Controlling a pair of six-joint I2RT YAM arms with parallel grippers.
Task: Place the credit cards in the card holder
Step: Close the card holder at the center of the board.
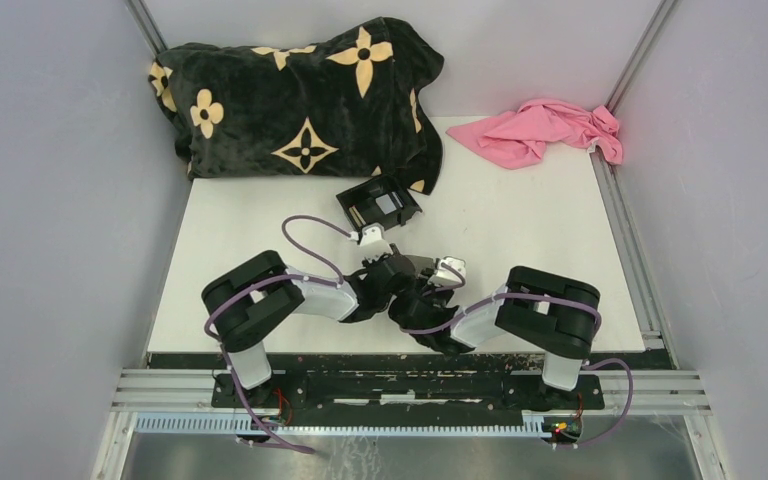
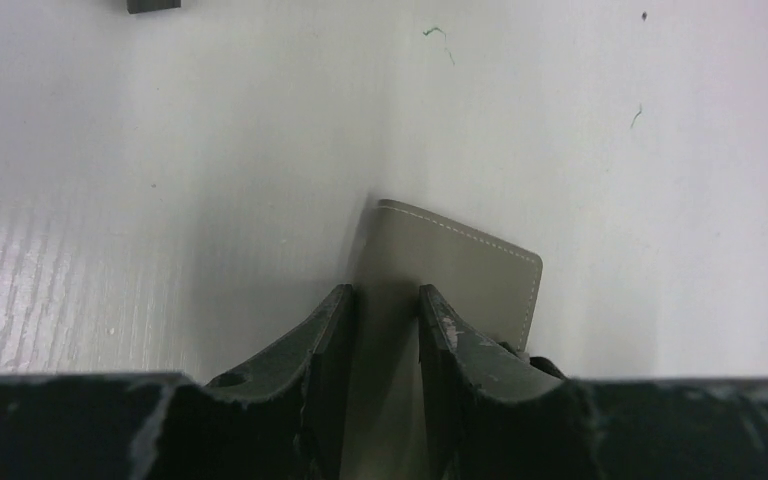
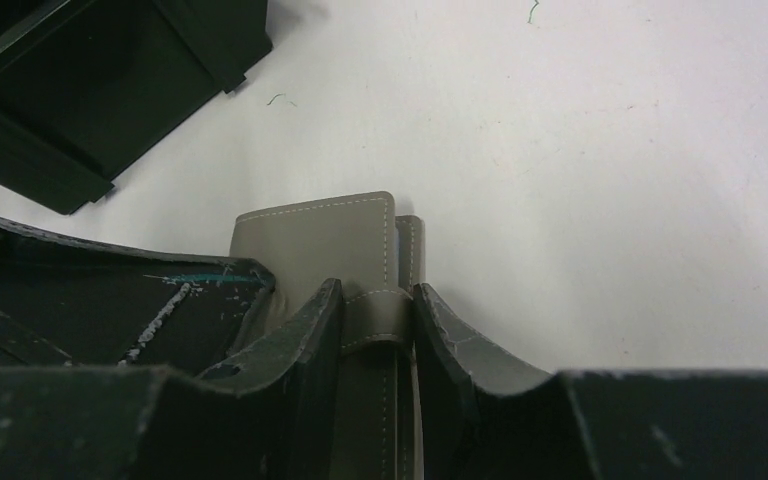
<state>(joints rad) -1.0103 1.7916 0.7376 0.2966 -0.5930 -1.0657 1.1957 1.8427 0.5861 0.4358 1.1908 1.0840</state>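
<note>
- White walls stand round your flat, smooth white bench (image 1: 540, 230).
- Your left gripper (image 2: 385, 295) pinches one thin flap of the card holder (image 2: 470, 265), a soft grey wallet with pale stitches along its edge.
- Your right gripper (image 3: 378, 292) pinches the wallet's little strap tab (image 3: 375, 318).
- You hold the card holder between both grippers, near the middle of the bench's near edge.
- A black plastic box (image 1: 380, 203) with straight walls lies past your grippers, toward the far edge.
- A fuzzy black blanket (image 1: 300, 95) with tan flowers is bunched at the far left corner.
- A crumpled pink cloth (image 1: 545, 130) lies at the far right corner.
</note>
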